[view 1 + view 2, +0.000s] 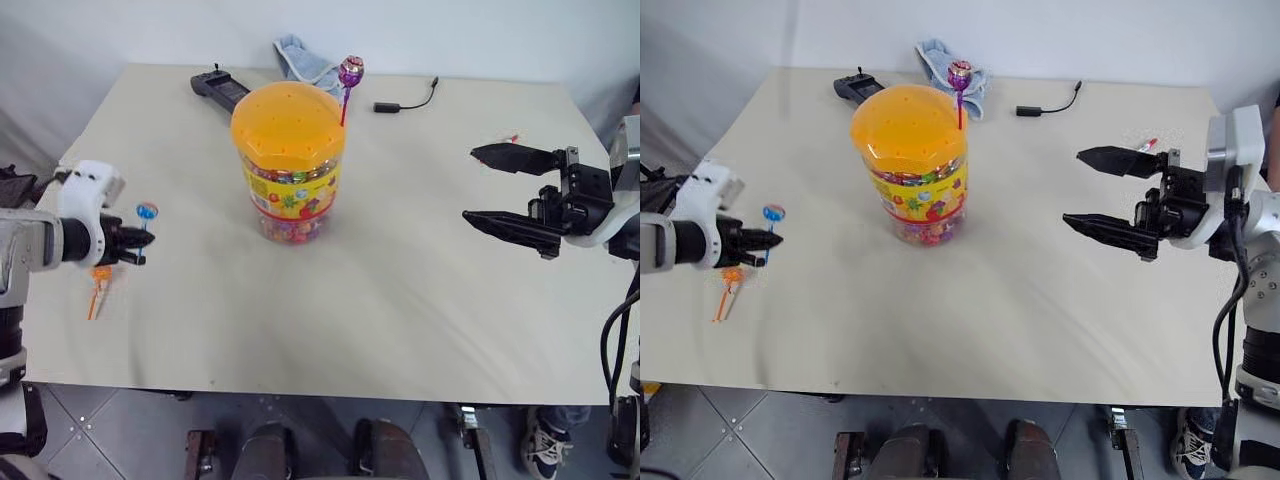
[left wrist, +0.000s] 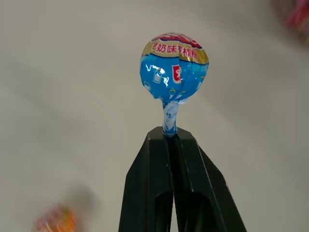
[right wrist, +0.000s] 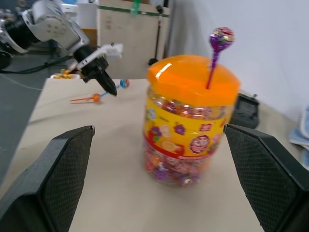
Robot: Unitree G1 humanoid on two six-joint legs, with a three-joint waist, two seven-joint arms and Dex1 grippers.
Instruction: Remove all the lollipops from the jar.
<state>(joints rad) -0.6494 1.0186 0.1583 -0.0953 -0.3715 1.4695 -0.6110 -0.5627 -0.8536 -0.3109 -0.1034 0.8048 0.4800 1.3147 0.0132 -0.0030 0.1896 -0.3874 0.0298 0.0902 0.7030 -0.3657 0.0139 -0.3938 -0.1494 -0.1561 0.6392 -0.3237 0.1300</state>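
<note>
Three lollipops are in play, each in a different spot. Nearest the table's front left edge, the orange lollipop [image 1: 100, 274] lies flat on the beige table [image 1: 400, 320], its thin orange stick pointing toward the edge. Just above it, the left gripper [image 1: 146, 244] is clamped tight on the stick of the blue lollipop [image 2: 174, 67], whose shiny blue wrapper carries a gold band and a red top; the round head sticks out past the black fingertips, off the tabletop. Over on the right side, the right gripper [image 1: 1076, 187] hangs with its two black fingers spread wide, gripping nothing, aimed across toward the middle and well apart from the jar.

Further back, at the centre of the table, stands the jar [image 1: 290, 190]: a clear plastic cylinder, yellow label with bright fruit pictures, packed with colourful sweets, capped by a domed orange lid [image 1: 288, 125] dotted with small holes. One purple lollipop [image 1: 351, 71] stands upright in the lid on a red stick, near its far right rim.

Behind the jar lie a black handheld device [image 1: 220, 88], a pale blue cloth [image 1: 303, 58] and a black cable [image 1: 405, 100].
</note>
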